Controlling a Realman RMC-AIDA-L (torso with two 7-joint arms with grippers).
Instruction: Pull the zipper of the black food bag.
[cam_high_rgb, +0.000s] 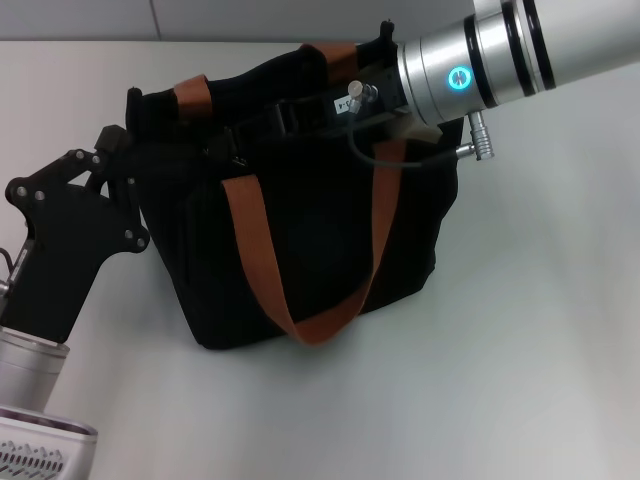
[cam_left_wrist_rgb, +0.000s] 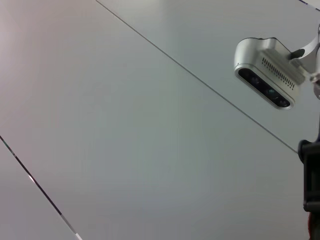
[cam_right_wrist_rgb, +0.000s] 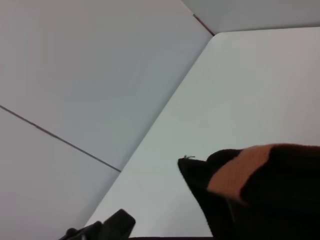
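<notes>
Standing black food bag (cam_high_rgb: 320, 240) on table (cam_high_rgb: 540, 330), right gripper (cam_high_rgb: 330, 95) at its top

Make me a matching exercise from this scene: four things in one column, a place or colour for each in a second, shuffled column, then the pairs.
Things:
1. black food bag
2. webbing handle
3. left gripper
4. right gripper

Descriptions:
A. orange-brown, looping down the bag's front
B. at the bag's left end, near its top corner
C. largest thing, standing on the white table
D. over the bag's top, just left of its middle

Pairs: 1-C, 2-A, 3-B, 4-D
</notes>
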